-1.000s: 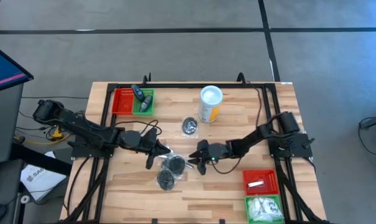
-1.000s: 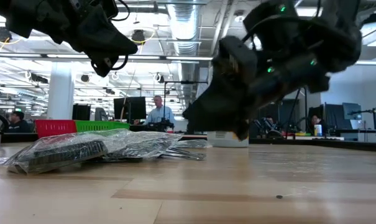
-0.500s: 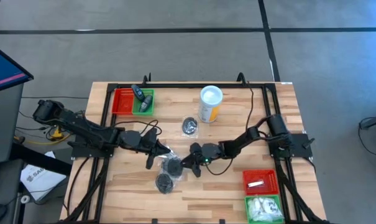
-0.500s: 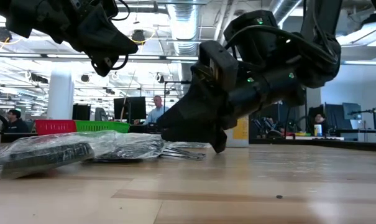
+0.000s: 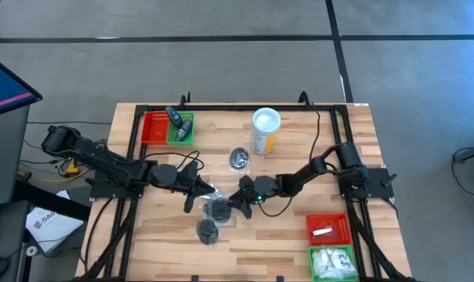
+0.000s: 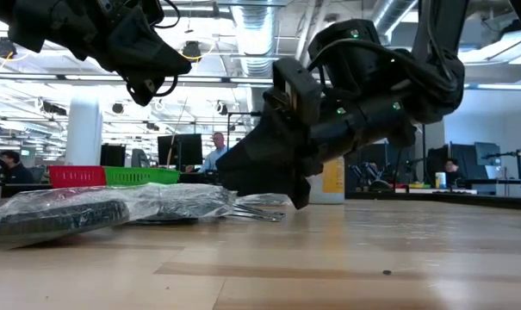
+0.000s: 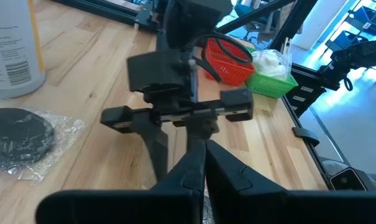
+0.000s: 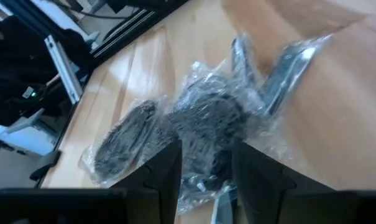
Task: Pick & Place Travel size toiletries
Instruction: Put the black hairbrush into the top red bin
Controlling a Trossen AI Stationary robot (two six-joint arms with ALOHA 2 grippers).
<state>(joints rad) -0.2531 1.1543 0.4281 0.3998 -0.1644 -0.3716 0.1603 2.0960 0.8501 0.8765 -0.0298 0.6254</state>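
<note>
The right hand (image 5: 235,201), fingers spread, now reaches the wrapped puck (image 5: 218,208), nearer than before. The left hand (image 5: 196,193), pressed together, hovers unmoved.

Left hand (image 5: 211,190) crowds wrapped pucks (image 5: 218,208); front free

In the right wrist view the wrapped pucks (image 8: 203,121) ahead of the right gripper (image 8: 206,163) are blurred; whether its fingertips (image 8: 169,165) touch the wrap is unclear.
</note>
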